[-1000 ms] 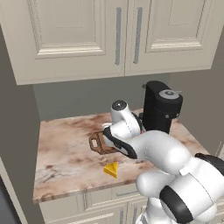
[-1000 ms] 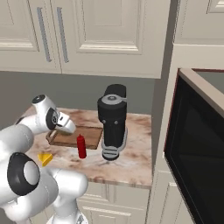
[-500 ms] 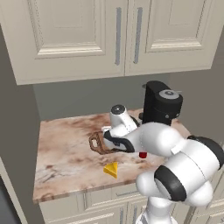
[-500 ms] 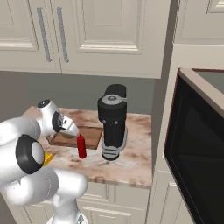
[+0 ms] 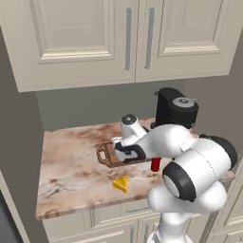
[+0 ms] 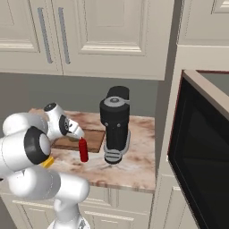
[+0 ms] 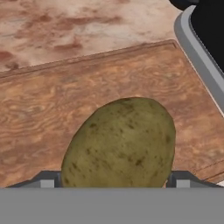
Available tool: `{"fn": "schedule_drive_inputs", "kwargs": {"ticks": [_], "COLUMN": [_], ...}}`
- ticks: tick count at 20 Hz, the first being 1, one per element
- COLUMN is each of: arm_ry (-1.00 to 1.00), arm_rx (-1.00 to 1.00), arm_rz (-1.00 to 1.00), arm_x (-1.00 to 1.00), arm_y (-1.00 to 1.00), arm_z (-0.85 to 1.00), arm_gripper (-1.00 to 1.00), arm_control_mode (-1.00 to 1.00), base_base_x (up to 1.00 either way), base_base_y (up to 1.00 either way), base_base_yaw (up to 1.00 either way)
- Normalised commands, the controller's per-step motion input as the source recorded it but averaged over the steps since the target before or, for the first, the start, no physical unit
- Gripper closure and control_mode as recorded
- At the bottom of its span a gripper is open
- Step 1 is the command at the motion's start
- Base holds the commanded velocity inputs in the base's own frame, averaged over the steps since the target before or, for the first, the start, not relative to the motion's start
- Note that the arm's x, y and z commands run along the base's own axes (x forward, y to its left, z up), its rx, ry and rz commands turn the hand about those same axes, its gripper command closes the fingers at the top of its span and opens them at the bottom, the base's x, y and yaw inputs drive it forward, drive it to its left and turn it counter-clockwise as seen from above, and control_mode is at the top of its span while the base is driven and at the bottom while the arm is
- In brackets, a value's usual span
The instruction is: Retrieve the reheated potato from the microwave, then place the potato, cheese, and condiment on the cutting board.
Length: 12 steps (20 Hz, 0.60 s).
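The olive-brown potato (image 7: 120,144) sits between my gripper's (image 7: 113,179) fingertips, which are shut on its sides. It hangs just over the wooden cutting board (image 7: 52,100), and I cannot tell whether it touches the wood. In the left base view my gripper (image 5: 124,153) is low over the cutting board (image 5: 107,154). The yellow cheese (image 5: 121,184) wedge lies on the counter in front of the board. The red condiment (image 5: 155,164) bottle stands upright in front of the board. The microwave (image 6: 201,152) stands at the far right with its dark door swung open.
A black coffee machine (image 5: 176,110) stands on the marble counter just right of the board, and its grey base (image 7: 205,35) shows close to the board's corner. Cream wall cabinets (image 5: 128,38) hang above. Bare counter (image 5: 66,161) stretches left of the board.
My arm has reached further forward and the hand has sunk lower over the cutting board, with the potato still in the gripper. Cheese and condiment have not moved.
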Motion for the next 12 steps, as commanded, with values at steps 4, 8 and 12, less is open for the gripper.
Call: {"fn": "schedule_drive_inputs", "kwargs": {"ticks": [4,8,12], "arm_ry": [0.0,0.0,0.0], "arm_rx": [0.0,0.0,0.0], "arm_rz": [0.0,0.0,0.0], "arm_x": [0.14,0.22,0.16], "arm_y": [-0.01,0.0,0.0], "arm_z": [-0.23,-0.28,-0.22], "arm_gripper": [1.0,1.0,-1.0], "arm_control_mode": [-1.0,-1.0,-1.0], "base_base_x": [0.0,0.0,0.0], "base_base_y": [0.0,0.0,0.0], "base_base_yaw": [0.0,0.0,0.0]}}
